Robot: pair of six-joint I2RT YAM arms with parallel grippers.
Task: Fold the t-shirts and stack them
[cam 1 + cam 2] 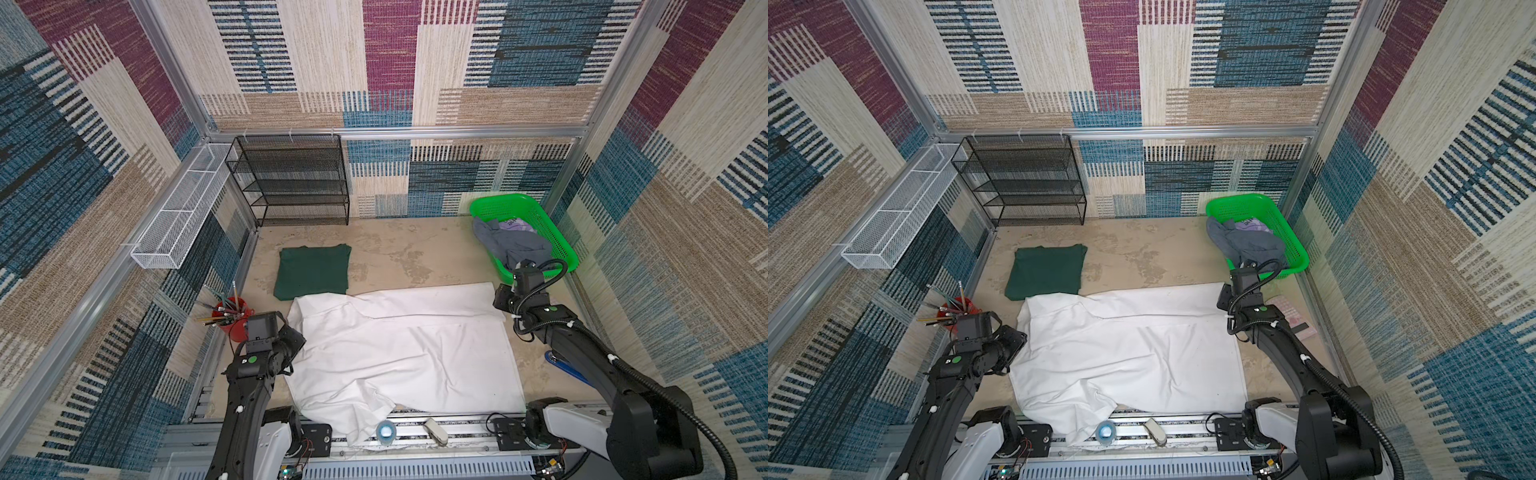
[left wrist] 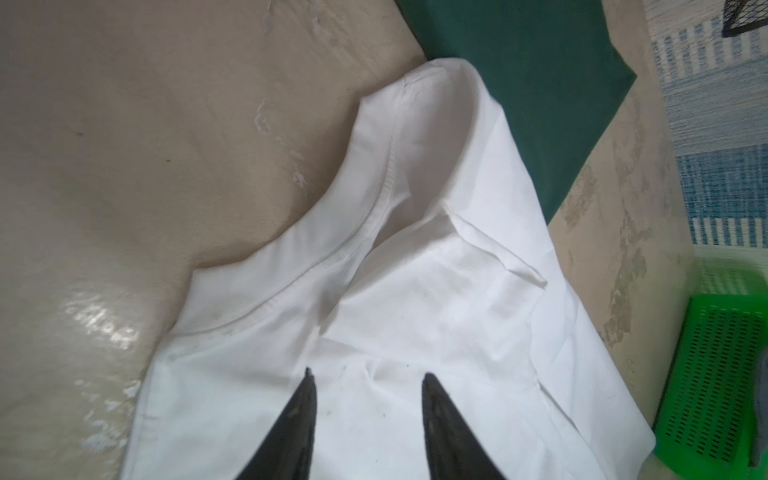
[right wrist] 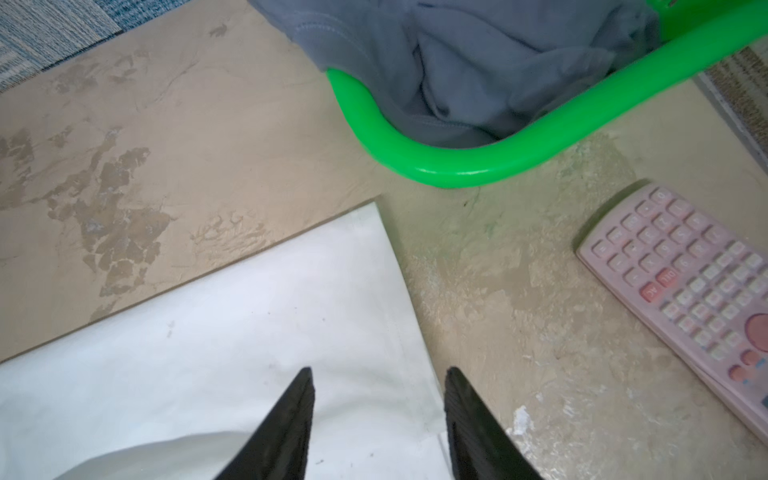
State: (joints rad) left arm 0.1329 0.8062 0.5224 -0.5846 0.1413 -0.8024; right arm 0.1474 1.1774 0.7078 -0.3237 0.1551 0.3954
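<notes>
I see the white t-shirt [image 1: 407,357] lower centre in both top views, long axis left-right, collar left, near edge over the rail [image 1: 457,420]. Left gripper [image 2: 368,374] and right gripper [image 3: 378,370] hang half-parted, empty, above its far corners. Beyond, the dark green t-shirt [image 1: 313,272] touches it; the grey t-shirt [image 1: 511,245] sits in the green basket [image 1: 503,199], upper right.

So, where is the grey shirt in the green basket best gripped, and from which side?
Pinch a raised fold of the grey shirt near its middle, coming from above. It lies crumpled in the basket, whose walls probably block a sideways approach.
</notes>
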